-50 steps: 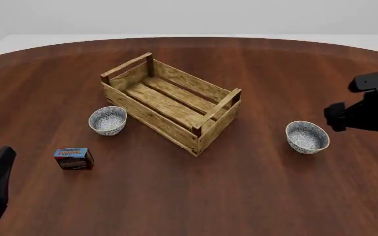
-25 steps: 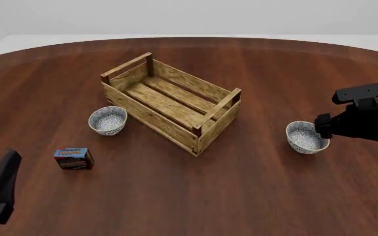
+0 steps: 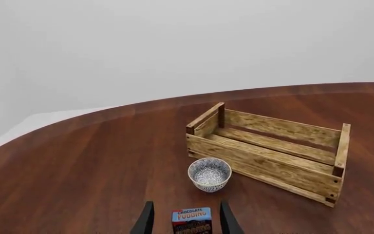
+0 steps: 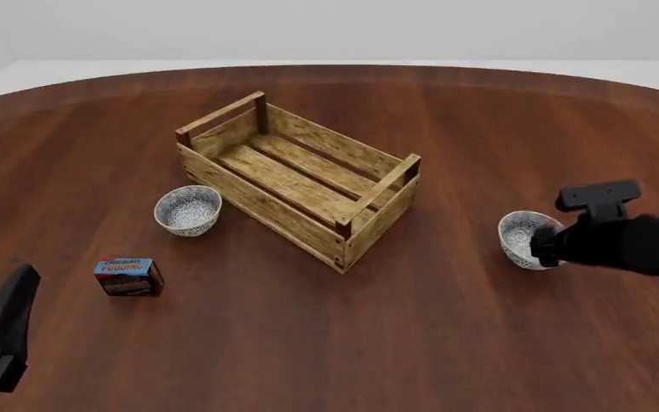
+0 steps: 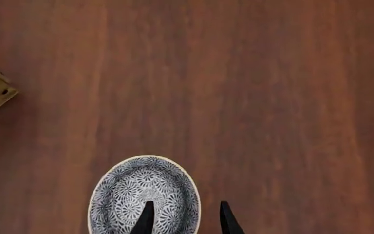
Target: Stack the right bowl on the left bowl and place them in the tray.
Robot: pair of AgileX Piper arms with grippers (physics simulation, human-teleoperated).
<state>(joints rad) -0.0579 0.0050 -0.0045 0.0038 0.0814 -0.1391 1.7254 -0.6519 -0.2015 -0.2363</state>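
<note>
Over at the right, the right gripper (image 5: 185,219) hangs above the right bowl (image 4: 521,238), open fingers (image 5: 145,219) straddling its rim, so it looks about to close and lift toward the left bowl (image 4: 188,209) left of the tray (image 4: 263,203).

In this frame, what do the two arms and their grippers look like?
Both arms are plain matte black, with no visible cables or markings. The right arm is a rounded dark bulk topped by a small black block. The left gripper and right gripper each show two slim, tapered black fingers.
</note>
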